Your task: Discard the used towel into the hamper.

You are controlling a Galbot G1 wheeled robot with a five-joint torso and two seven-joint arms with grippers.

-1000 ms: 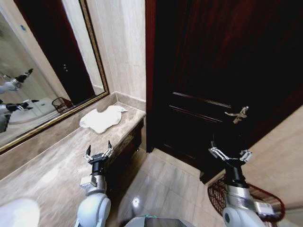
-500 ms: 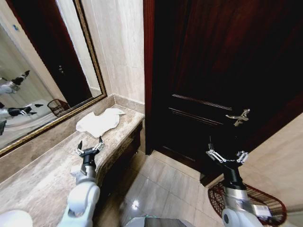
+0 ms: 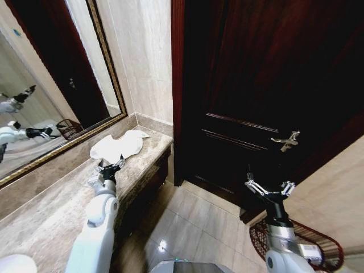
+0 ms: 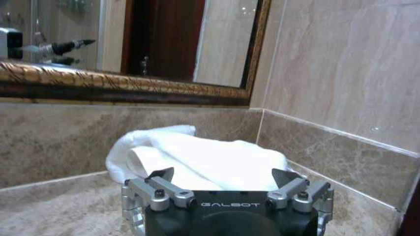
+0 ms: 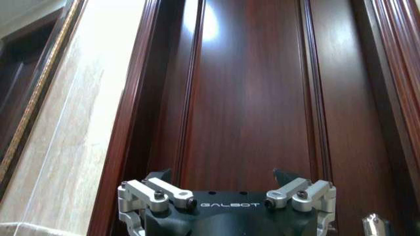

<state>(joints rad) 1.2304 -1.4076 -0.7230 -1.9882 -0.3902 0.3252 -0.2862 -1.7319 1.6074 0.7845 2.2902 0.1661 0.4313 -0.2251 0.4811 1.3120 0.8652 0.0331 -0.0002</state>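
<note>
Reaching farther along the surface, my left pincer (image 3: 110, 166) now hovers wide open and empty just short of the towel (image 3: 118, 148) at the far corner; next I close on it, hamper (image 3: 298, 244) waiting on the floor beside my idle, open right pincer (image 3: 269, 187).

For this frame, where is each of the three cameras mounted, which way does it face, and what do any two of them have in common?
Head view: on the robot's head, looking down at the marble counter, dark door and hamper; both arms show, left tool open near the towel, right tool open above the floor.
Left wrist view: on the left arm, facing the towel and mirror; left tool shows.
Right wrist view: on the right arm, facing the door; right tool shows.
Shared: head and left wrist views both show the towel.
</note>
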